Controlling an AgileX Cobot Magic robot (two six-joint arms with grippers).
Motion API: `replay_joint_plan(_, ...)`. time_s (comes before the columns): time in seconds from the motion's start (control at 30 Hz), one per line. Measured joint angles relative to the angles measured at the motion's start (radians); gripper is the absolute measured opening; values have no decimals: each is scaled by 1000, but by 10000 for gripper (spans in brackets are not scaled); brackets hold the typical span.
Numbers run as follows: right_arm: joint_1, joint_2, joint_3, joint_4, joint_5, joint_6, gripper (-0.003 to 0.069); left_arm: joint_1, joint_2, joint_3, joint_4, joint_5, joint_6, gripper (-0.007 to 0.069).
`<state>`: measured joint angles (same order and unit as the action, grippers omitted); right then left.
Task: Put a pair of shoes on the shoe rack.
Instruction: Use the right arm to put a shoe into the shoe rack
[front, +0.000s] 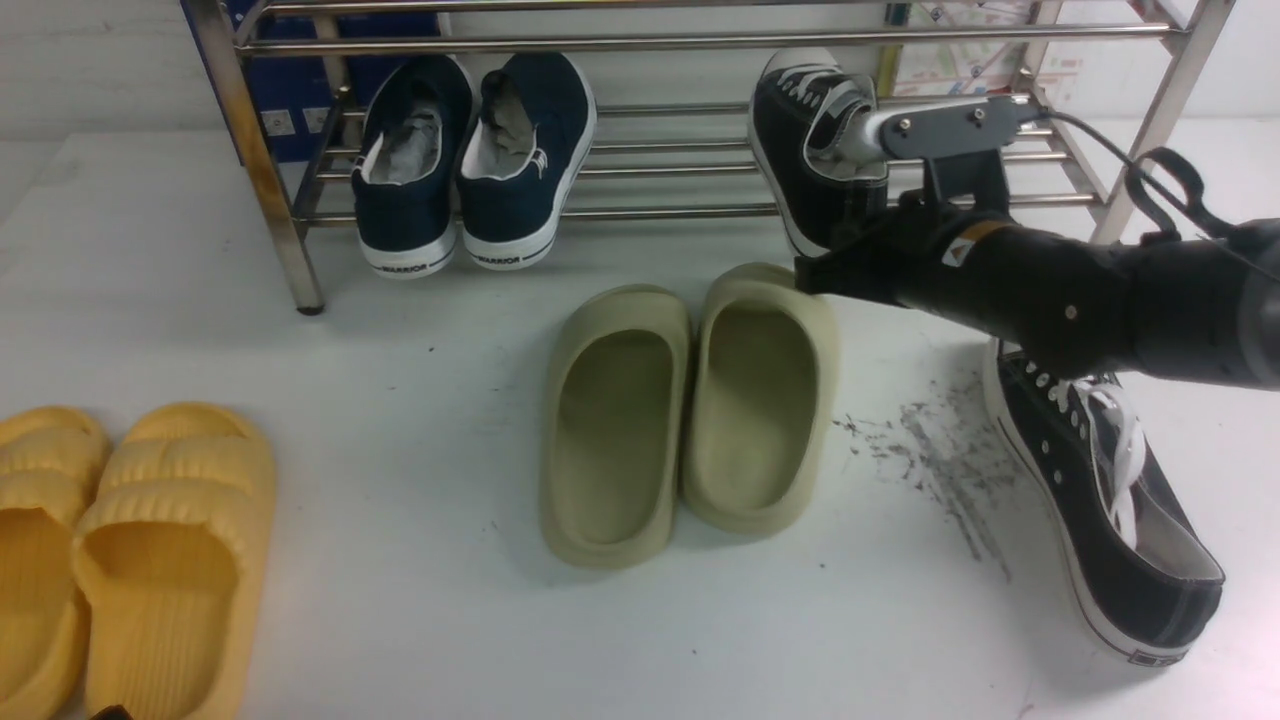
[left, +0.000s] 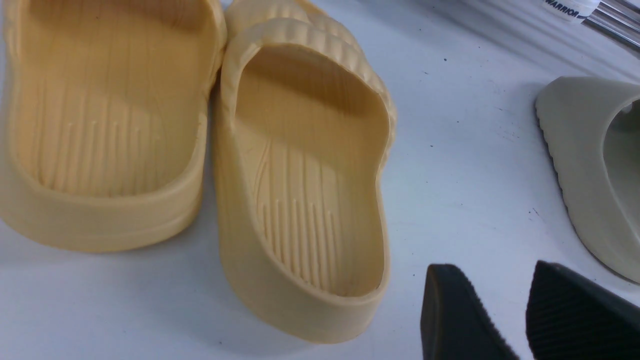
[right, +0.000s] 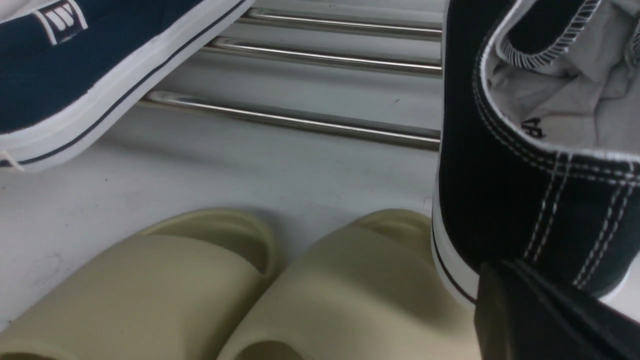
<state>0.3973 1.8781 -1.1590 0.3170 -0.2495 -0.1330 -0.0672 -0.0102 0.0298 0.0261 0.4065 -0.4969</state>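
Observation:
One black canvas sneaker (front: 812, 150) lies on the lower bars of the steel shoe rack (front: 700, 42) at the right, toe inward, its heel hanging over the front bar. My right gripper (front: 808, 275) is shut, with its fingertips right at that heel; the right wrist view shows the gripper (right: 492, 274) against the sneaker's (right: 500, 165) white sole. The other black sneaker (front: 1100, 500) lies on the table at the right, partly under my right arm. My left gripper (left: 492, 280) is open and empty, low over the table.
Two navy WARRIOR sneakers (front: 470, 160) sit on the rack's left half. Two olive slippers (front: 690, 410) lie mid-table, just below my right gripper. Two yellow slippers (front: 120, 540) lie at the front left, next to my left gripper. Dark scuff marks (front: 940, 450) streak the table.

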Motion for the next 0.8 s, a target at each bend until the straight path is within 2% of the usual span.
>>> replay_joint_plan(0.53, 2, 50, -123, -39, -8, -28, 3, 0, 0, 0, 0, 0, 0, 239)
replay_joint_plan(0.8, 2, 43, -123, -42, 235, -28, 6, 0, 0, 0, 0, 0, 0, 239)
